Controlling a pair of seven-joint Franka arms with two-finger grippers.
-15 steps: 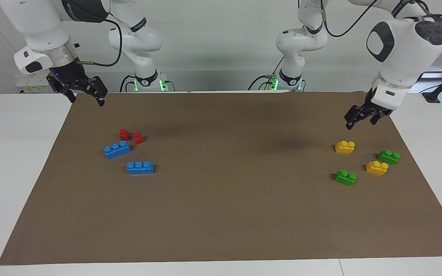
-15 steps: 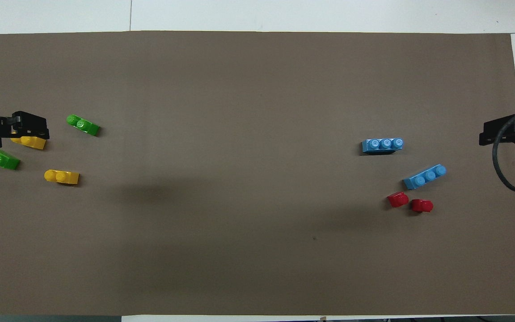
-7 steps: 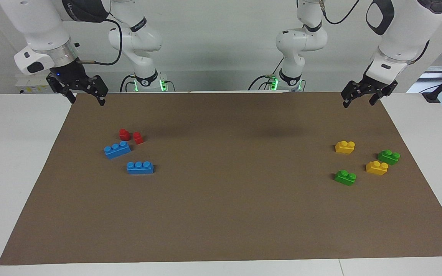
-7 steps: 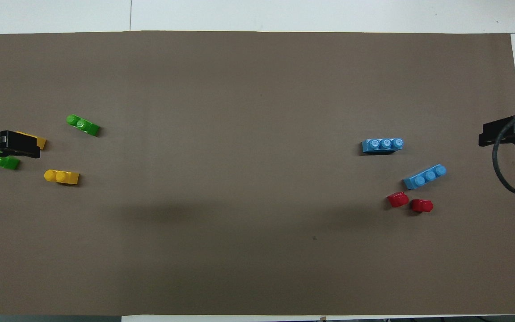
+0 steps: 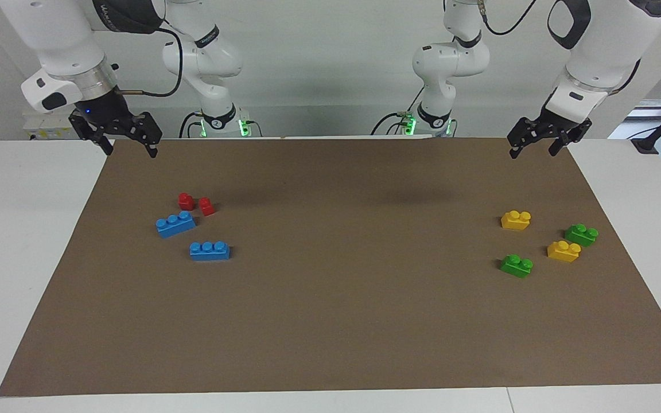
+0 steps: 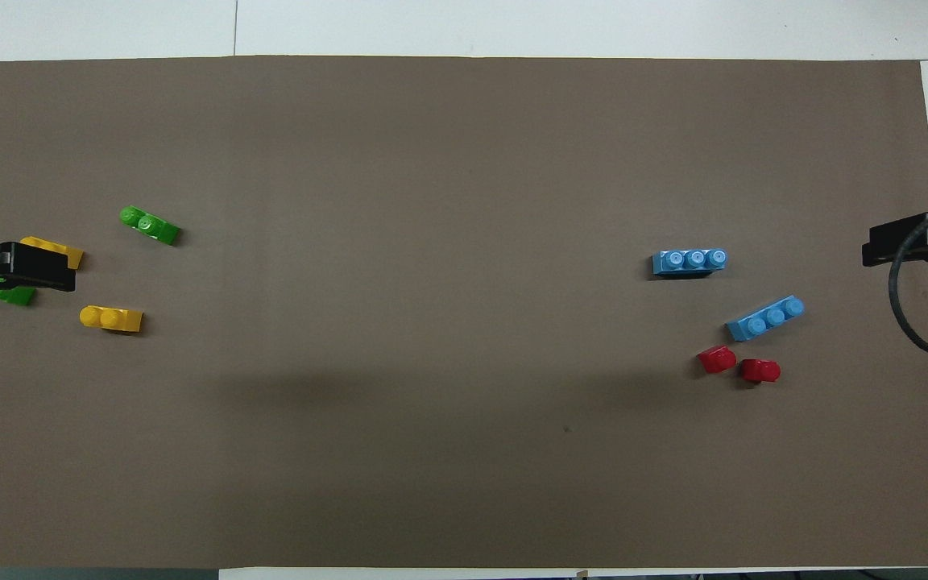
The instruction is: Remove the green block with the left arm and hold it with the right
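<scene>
Two green blocks lie on the brown mat at the left arm's end. One green block (image 5: 517, 265) (image 6: 150, 225) is farther from the robots. The other green block (image 5: 581, 234) (image 6: 11, 296) is nearer, and in the overhead view the left gripper partly covers it. My left gripper (image 5: 532, 150) (image 6: 37, 267) is open and empty, raised well above the mat over this end and touching nothing. My right gripper (image 5: 129, 150) (image 6: 899, 246) is open and empty and waits raised over the right arm's end of the mat.
Two yellow blocks (image 5: 516, 219) (image 5: 563, 250) lie among the green ones. At the right arm's end lie two blue three-stud bricks (image 5: 175, 224) (image 5: 209, 250) and two small red pieces (image 5: 186, 201) (image 5: 206, 206). The brown mat (image 5: 336, 298) covers the white table.
My left gripper has risen and drawn back a little, still high above the mat. The blocks and the right arm have not moved.
</scene>
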